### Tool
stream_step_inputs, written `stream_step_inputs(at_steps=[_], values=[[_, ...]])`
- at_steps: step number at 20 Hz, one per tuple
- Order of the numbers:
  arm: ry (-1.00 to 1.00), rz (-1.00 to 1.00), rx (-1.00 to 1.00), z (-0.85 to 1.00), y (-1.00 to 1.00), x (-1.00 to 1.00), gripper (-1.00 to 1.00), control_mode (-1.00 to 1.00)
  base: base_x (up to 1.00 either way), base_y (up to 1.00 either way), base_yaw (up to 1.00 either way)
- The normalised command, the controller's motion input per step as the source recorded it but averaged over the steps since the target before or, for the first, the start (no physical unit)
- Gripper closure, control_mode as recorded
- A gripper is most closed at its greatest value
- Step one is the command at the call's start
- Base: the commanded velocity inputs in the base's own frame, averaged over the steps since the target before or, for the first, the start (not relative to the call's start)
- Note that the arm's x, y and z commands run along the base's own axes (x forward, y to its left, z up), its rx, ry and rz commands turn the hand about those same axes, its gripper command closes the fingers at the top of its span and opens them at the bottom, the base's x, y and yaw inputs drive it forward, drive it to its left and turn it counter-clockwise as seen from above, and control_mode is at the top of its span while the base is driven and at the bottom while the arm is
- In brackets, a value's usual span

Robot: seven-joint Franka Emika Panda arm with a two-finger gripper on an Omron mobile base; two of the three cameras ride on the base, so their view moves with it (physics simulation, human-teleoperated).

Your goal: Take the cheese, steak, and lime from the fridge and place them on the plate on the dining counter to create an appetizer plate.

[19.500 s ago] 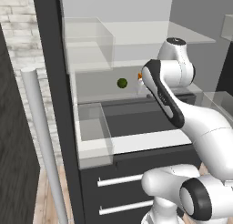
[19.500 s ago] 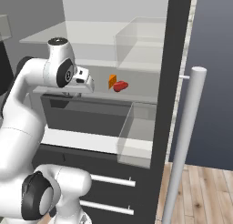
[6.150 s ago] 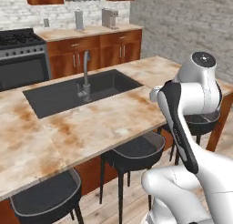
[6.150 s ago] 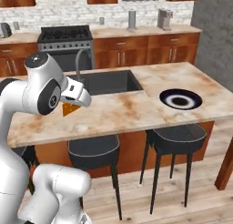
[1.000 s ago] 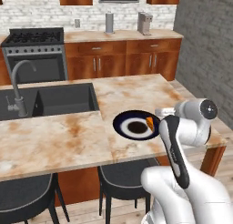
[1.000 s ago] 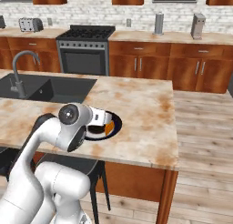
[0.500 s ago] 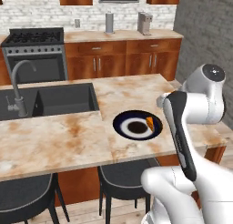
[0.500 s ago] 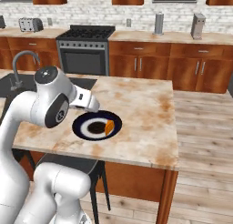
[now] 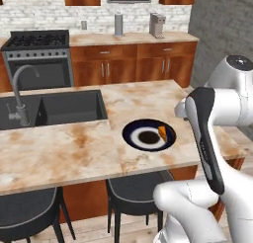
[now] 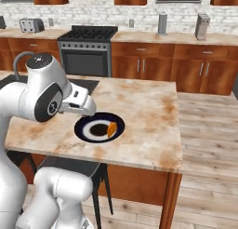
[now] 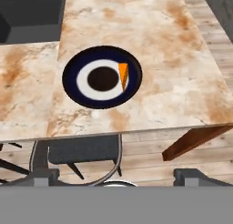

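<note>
The white arm (image 9: 205,138) rises from the base and bends sharply at its upper joint, so the forearm comes back and the hand points downward. In the right base view the arm (image 10: 39,93) stands at the left, with the big round joint on top and the wrist reaching to the right. The gripper (image 11: 113,175) is raised, with nothing between its fingers. The two dark fingertips (image 11: 45,176) stand far apart, so the jaws are wide.
</note>
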Motion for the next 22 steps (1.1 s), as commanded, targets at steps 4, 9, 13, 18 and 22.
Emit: stream_step_inputs(at_steps=[4,9,13,18,22], values=[[0.00,0.00,0.00,0.00,0.00,0.00,-1.00,1.00,-0.97,0.05,0.19],[0.00,0.00,0.00,0.00,0.00,0.00,-1.00,1.00,-0.61,0.19,0.96],[0.00,0.00,0.00,0.00,0.00,0.00,-1.00,1.00,-0.34,0.62,0.95],[0.00,0.00,0.00,0.00,0.00,0.00,-1.00,1.00,-0.01,0.97,0.73],[0.00,0.00,0.00,0.00,0.00,0.00,-1.00,1.00,0.41,1.00,0.47]])
